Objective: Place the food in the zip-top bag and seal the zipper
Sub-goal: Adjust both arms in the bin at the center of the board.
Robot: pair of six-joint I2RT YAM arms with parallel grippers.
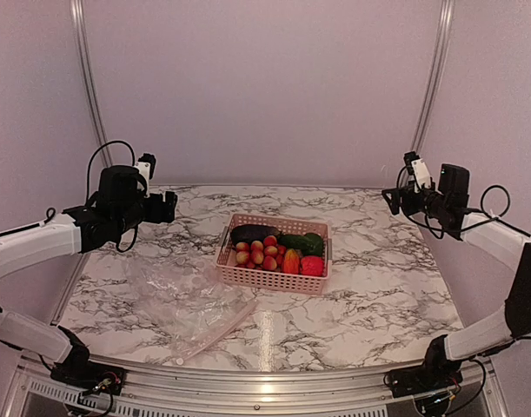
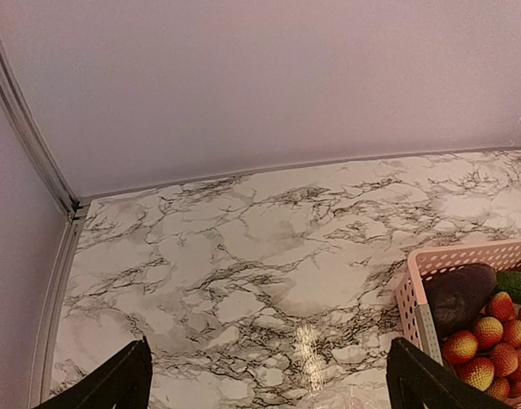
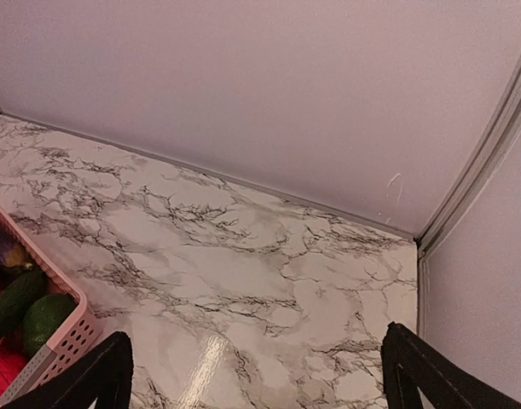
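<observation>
Left wrist view has my left gripper [image 2: 269, 349] spread wide, gripping nothing, above the marble table [image 2: 243, 256]; my right gripper [image 3: 257, 334] is equally wide and empty, the food [image 1: 276, 249] sits in the pink basket [image 1: 274, 282] between us, and the zip-top bag [image 1: 189, 304] lies flat beside it.

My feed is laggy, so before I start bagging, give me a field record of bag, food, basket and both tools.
basket: pink slatted plastic basket, middle of marble table
bag: large clear crinkly zip-top plastic bag on table, near-left of basket; no food seen inside
zipper: translucent strip along bag's near-right edge; open or sealed, cannot tell
food: toy eggplant, green vegetables, red-yellow fruits, orange piece, red piece, all in basket
left tool: open, empty, above far-left table
right tool: open, empty, above far-right table
</observation>
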